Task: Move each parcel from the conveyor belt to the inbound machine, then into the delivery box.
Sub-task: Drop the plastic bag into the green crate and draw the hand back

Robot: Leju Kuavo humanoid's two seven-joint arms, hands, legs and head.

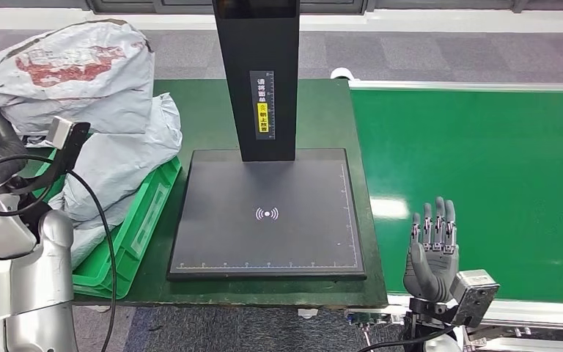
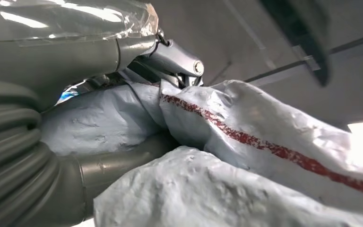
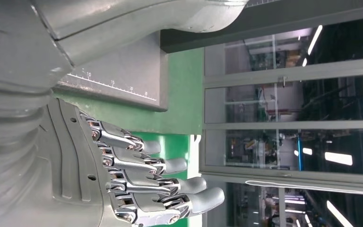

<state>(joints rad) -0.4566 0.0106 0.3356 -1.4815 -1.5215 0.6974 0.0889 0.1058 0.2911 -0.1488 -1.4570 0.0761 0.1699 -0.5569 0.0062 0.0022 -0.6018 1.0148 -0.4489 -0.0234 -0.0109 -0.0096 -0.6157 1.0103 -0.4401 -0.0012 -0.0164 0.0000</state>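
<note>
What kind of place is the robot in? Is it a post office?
Probably a parcel sorting station, a bit like a post office back room. There is a green conveyor belt, a black scanning machine, and grey parcels piled in a green box.

We see the scanner plate (image 1: 264, 213) flat and bare, reachable from front and right; its black post (image 1: 260, 73) blocks the rear. Grey parcels (image 1: 110, 125) crowd the green crate (image 1: 135, 235), left.

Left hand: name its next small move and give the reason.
Probably let go and draw back. The left hand grips a grey parcel already among others over the green delivery box; the inbound machine's plate and the conveyor belt hold nothing.
</note>
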